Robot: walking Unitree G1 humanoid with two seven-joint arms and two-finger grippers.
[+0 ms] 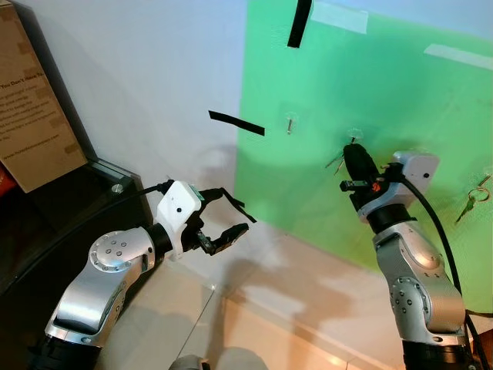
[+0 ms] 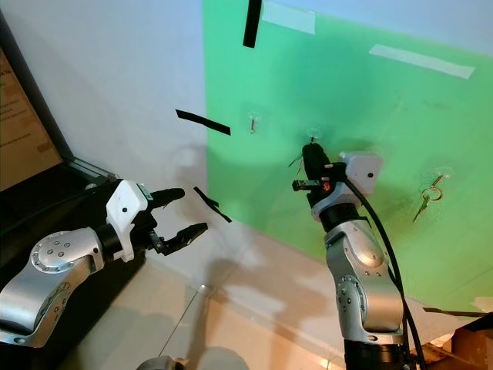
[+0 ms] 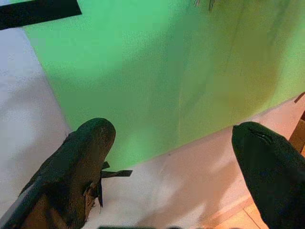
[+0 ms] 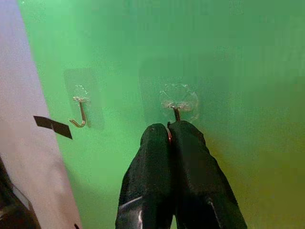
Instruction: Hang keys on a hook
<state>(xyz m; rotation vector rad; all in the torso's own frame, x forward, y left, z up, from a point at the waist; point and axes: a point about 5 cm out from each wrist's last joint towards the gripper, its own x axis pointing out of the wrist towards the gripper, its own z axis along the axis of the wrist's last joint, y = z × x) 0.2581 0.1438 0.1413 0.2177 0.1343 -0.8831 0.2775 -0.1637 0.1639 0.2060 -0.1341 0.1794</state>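
Pressed together, the right gripper's (image 4: 170, 131) fingers are pinching the keys (image 1: 336, 163) right at the middle clear hook (image 4: 177, 110) on the green sheet (image 1: 400, 100). I'm holding the left gripper (image 1: 231, 211) near the wall, jaws spread wide. Another key set (image 1: 471, 200) is hanging on the far-right hook (image 2: 441, 176).

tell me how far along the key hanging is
Nearly there, it seems. One set of keys already hangs on the far right hook. The right gripper, fingers shut, is at the middle hook, keys dangling beside it. Left: release and withdraw. The left hook is bare; the left gripper is open, idle.
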